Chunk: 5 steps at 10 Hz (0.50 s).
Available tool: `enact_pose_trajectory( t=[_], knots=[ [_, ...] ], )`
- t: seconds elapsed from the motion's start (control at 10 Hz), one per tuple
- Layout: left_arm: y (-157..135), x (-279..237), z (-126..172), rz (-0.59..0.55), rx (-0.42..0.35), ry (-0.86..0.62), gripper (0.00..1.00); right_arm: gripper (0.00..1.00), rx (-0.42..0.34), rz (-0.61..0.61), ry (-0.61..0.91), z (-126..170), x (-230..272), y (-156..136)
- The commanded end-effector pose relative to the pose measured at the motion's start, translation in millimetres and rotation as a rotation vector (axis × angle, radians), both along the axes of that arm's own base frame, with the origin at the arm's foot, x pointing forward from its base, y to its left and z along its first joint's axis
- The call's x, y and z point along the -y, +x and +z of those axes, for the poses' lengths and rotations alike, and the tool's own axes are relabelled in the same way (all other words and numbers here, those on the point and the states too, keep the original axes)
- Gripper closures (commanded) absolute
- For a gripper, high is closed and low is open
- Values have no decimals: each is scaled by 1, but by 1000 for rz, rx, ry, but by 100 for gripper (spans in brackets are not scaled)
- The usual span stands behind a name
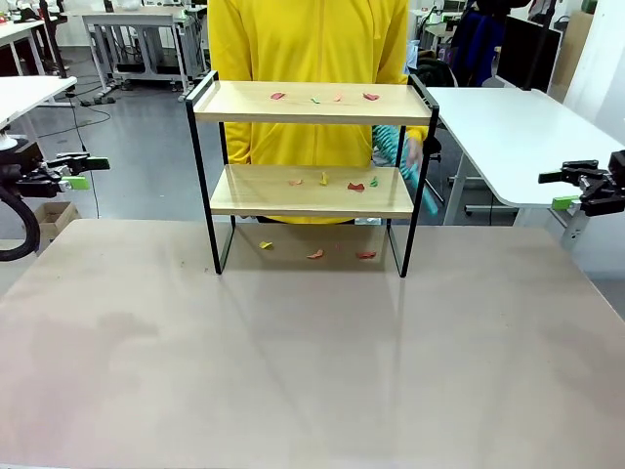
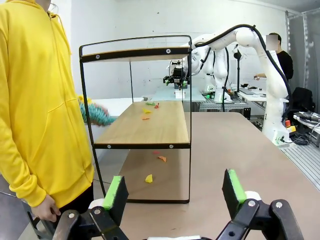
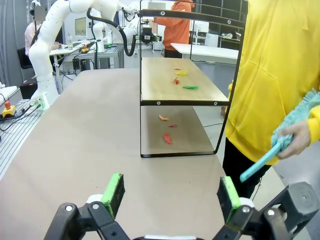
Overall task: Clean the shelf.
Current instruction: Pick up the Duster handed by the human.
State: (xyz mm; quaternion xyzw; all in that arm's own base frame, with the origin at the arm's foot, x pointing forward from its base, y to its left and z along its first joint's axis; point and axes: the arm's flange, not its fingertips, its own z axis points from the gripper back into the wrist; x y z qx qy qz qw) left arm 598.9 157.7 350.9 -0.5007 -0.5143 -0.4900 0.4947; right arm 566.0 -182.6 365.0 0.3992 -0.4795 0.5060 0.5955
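Beige tabletop (image 1: 293,371) is stretching out nearest you, open between you and the work. Your left end effector (image 1: 86,172) is hanging off its edge at 9 o'clock, green pads spread wide and gripping nothing. Your right end effector (image 1: 571,188) is hanging at 3 o'clock, equally spread and empty.

The shelf (image 1: 254,191) is standing upright at 12 o'clock, toward the far edge and well apart from both arms. Small coloured scraps (image 1: 332,182) are lying on its lower board, as many on the top board, and a few on the tabletop beneath it.

Behind it, a person in a yellow top is holding a teal duster (image 3: 280,145) beside the shelf's right end.

Cleaning seems to be only starting, since nothing is touching any scrap yet. Your next move is likely calling for your right end effector to take the duster from the person. The thin black frame posts and the raised end rails are crowding the space between the boards, and the duster may be sweeping through the same gap.
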Motion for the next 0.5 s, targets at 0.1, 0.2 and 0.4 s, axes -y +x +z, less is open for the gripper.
enact_pose_trajectory(
  t=[0.1,0.2,0.4],
  knots=[
    [0,0,2,0,10,0,0,0,12,-8,6,3,-1,1],
    [0,0,2,0,10,0,0,0,12,-8,6,3,-1,1],
    [0,0,2,0,10,0,0,0,12,-8,6,3,-1,1]
  ],
)
